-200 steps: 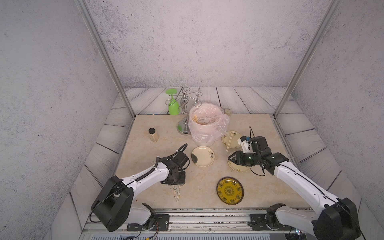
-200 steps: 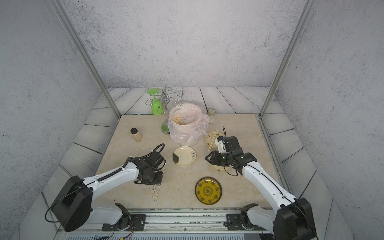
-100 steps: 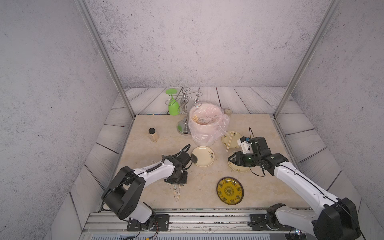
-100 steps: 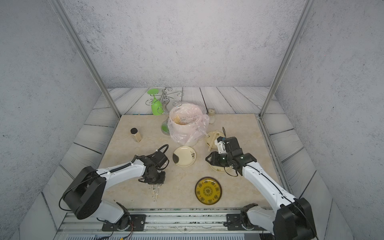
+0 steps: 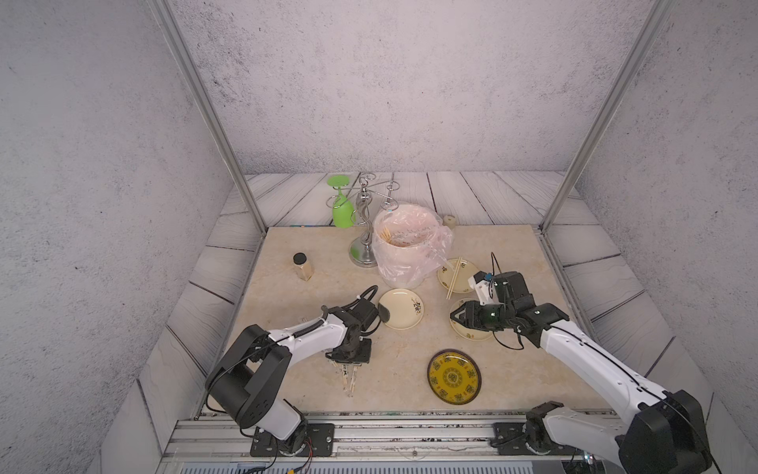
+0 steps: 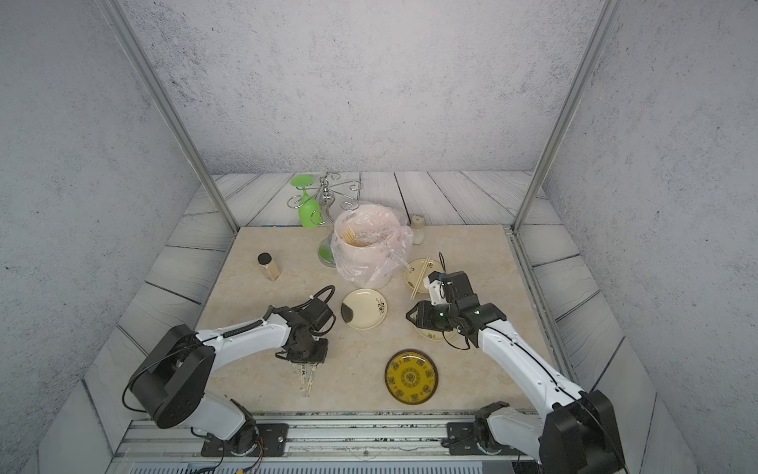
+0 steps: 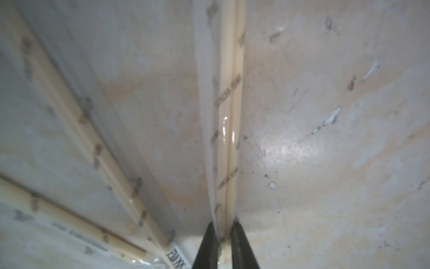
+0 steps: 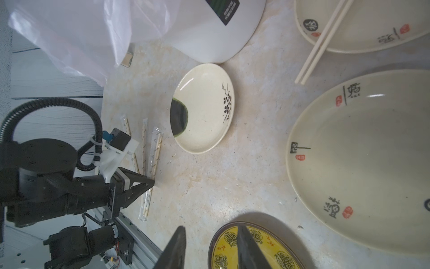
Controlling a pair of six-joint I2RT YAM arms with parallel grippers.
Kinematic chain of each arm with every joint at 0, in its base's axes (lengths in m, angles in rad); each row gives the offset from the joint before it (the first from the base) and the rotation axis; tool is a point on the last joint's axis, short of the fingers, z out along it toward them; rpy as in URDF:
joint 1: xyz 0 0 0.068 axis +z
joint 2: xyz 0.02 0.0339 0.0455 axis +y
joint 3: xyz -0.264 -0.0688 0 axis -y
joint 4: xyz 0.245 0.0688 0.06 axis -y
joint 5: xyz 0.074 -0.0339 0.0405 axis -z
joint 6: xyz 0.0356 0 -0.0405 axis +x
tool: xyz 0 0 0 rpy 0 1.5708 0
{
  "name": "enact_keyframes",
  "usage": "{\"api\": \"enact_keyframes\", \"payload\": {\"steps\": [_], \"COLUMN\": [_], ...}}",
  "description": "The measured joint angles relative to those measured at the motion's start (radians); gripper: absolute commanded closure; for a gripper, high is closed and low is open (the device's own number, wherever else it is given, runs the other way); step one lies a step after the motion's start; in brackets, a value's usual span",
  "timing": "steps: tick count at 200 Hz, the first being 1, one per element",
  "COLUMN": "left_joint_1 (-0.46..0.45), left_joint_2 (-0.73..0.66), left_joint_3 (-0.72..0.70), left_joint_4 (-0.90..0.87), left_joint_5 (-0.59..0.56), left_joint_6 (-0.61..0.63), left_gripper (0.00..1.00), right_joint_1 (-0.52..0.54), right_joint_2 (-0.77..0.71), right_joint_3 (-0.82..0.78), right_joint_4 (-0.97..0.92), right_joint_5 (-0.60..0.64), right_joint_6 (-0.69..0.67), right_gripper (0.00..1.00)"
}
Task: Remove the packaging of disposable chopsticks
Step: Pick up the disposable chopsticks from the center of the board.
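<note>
Our left gripper (image 7: 224, 229) stands clamped near the middle of a packaging sleeve (image 7: 217, 139) at about 7 o'clock on the table (image 5: 287, 254), with the disposable chopsticks (image 7: 229, 93) sealed inside it. Our right gripper (image 8: 210, 235) hangs with its jaws apart and empty over the rim of a cream plate (image 5: 476, 337) at 4 o'clock, well apart from the work.

We see three risks. The pinch looks to sit across sticks and film together, so a pull may drag the whole packet instead of baring the wood. The film is thin and glossy, and it could slide out of the jaws or tear short. More wrapped pairs (image 7: 104, 158) lie just beside this one, and a sideways drag could sweep them along or snag them.

The sleeve is a long, narrow, translucent whitish tube with grey print along its length and bright glints where it creases. The sticks inside are slender, straight and pale tan, and they lie tight side by side. The tabletop is smooth, beige-veined and lightly scuffed, so we judge it will give little grip to hold a packet back.
</note>
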Motion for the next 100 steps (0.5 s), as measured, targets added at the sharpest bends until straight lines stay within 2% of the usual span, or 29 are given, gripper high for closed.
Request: {"api": "enact_keyframes", "payload": {"steps": [26,100], "left_joint_1": [0.0,0.0], "left_joint_2": [-0.012,-0.077], "left_joint_3": [-0.003,-0.009], "left_joint_4": [0.018,0.026], "left_joint_5": [-0.001,-0.039], "left_joint_6": [-0.009,-0.018], "left_gripper": [1.0,1.0], "right_joint_1": [0.0,0.0], "right_joint_2": [-0.008,-0.033], "right_joint_3": [-0.002,-0.002], "right_joint_4": [-0.006,-0.009], "right_joint_5": [0.007,0.018], "right_joint_6": [-0.002,-0.002], "right_gripper": [0.62,0.62]}}
